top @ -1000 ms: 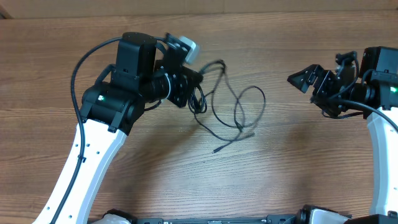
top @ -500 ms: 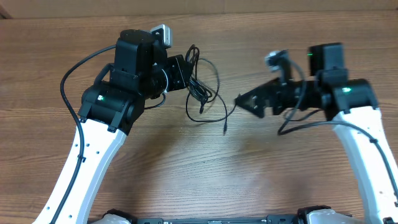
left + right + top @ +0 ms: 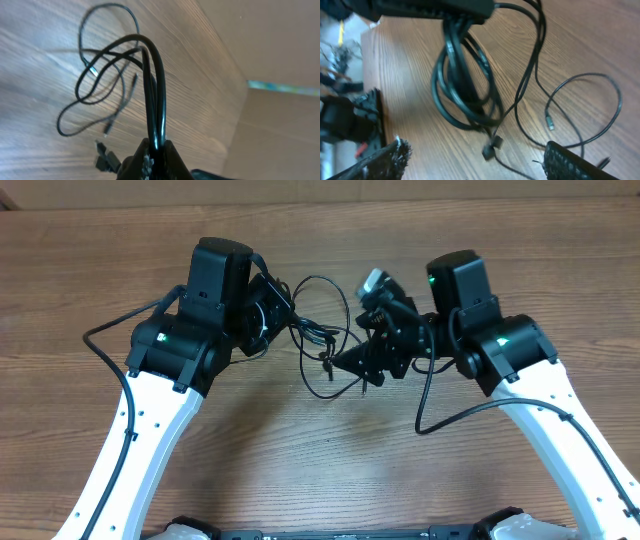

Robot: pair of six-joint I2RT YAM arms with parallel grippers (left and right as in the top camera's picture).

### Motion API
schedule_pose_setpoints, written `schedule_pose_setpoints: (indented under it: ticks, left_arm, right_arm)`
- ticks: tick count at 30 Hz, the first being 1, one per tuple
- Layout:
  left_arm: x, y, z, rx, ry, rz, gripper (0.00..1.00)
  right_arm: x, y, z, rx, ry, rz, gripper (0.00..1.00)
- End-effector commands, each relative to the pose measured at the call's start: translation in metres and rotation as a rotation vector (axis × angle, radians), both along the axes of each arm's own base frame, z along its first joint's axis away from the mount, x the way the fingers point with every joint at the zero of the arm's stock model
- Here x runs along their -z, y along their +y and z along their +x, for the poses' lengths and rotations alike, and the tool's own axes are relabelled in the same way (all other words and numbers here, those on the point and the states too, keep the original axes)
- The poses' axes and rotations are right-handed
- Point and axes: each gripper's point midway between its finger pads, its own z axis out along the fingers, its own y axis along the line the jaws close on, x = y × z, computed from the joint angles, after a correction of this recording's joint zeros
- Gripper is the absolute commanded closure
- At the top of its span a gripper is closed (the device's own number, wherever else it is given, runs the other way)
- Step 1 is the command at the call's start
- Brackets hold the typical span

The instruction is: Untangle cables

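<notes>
Left gripper: we see its jaws pinched together on the cables, with several cords gathered into one fistful at the fingertips. From that pinch the cords rise as a tight arch, then fall away into loose loops over the table below.

Right gripper: the jaws stand wide apart with nothing between the pads. The hanging bundle sits just ahead of the gap, and a small plug dangles right at its mouth. In the overhead view this gripper is close against the left one, with the knot of cords between the two.

Progress, as we judge it, is early. The cords are lifted in one clump and none has been drawn free. The loops cross one another near the pinch, so the separating is all left to do. We think the next step is for the right jaws to take one strand or plug end and pull it away from the left.

Materials: the cords are thin, black, round, glossy and limp, and they hold soft curves. The plugs are short and stubby, one of them with a pale metal tip. The table is brown wood grain with a matte finish.
</notes>
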Motion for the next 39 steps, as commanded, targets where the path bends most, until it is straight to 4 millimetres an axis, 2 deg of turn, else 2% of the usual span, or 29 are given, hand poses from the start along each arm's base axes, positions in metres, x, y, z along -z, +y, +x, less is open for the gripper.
schedule_pose_setpoints:
  ticks: [1, 3, 7, 14, 15, 19, 20, 24, 27, 29, 30, 32, 34, 35, 37, 38, 39]
  left_arm:
    - [-0.015, -0.011, -0.004, -0.023, 0.027, -0.106, 0.96]
    - [-0.013, -0.01, -0.006, -0.024, 0.036, -0.101, 0.96]
    - [-0.012, -0.013, -0.01, -0.007, 0.058, -0.111, 0.96]
    - [-0.015, -0.025, -0.019, 0.041, 0.094, -0.177, 0.96]
    - [-0.015, -0.026, -0.019, 0.046, 0.097, -0.183, 0.96]
    - [-0.015, -0.027, -0.02, 0.049, 0.1, -0.187, 0.96]
    - [-0.015, -0.026, -0.02, 0.047, 0.102, -0.185, 0.96]
    - [-0.011, -0.02, -0.018, 0.039, 0.087, -0.136, 0.95]
    - [-0.009, -0.015, -0.016, 0.075, 0.043, -0.071, 0.8]
    - [-0.007, -0.01, -0.013, 0.123, -0.016, 0.015, 0.6]
    - [-0.006, -0.005, -0.011, 0.178, -0.068, 0.096, 0.42]
    - [-0.004, -0.003, -0.011, 0.297, -0.144, 0.208, 0.29]
    - [-0.001, -0.002, -0.014, 0.374, -0.173, 0.27, 0.28]
    - [0.001, -0.001, -0.016, 0.401, -0.175, 0.292, 0.32]
    - [0.005, 0.001, -0.02, 0.441, -0.175, 0.323, 0.49]
    - [0.006, 0.001, -0.022, 0.459, -0.176, 0.336, 0.63]
    - [0.006, 0.001, -0.022, 0.464, -0.177, 0.34, 0.65]
  right_arm:
    - [-0.006, 0.001, 0.003, -0.032, -0.135, -0.054, 0.21]
    - [-0.008, 0.002, 0.004, -0.032, -0.149, -0.051, 0.29]
    - [-0.013, 0.005, 0.008, -0.033, -0.178, -0.035, 0.35]
    - [-0.019, 0.009, 0.007, -0.052, -0.192, -0.005, 0.6]
    - [-0.019, 0.009, 0.007, -0.053, -0.192, -0.004, 0.6]
    - [-0.019, 0.009, 0.007, -0.052, -0.19, -0.005, 0.84]
    - [-0.019, 0.009, 0.007, -0.052, -0.19, -0.005, 0.94]
    - [-0.019, 0.009, 0.007, -0.033, -0.163, 0.003, 0.96]
    - [-0.018, 0.008, 0.008, -0.002, -0.123, 0.012, 0.96]
    - [-0.015, 0.005, 0.012, 0.05, -0.09, 0.002, 0.96]
    - [-0.012, 0.0, 0.016, 0.108, -0.06, -0.011, 0.96]
    - [-0.006, -0.008, 0.023, 0.207, -0.01, -0.038, 0.96]
    - [-0.003, -0.012, 0.026, 0.257, 0.019, -0.048, 0.96]
    - [-0.002, -0.013, 0.027, 0.278, 0.035, -0.048, 0.96]
    - [-0.001, -0.014, 0.027, 0.311, 0.071, -0.036, 0.96]
    - [-0.002, -0.014, 0.028, 0.341, 0.105, -0.019, 0.96]
    - [-0.002, -0.014, 0.028, 0.359, 0.126, -0.008, 0.96]
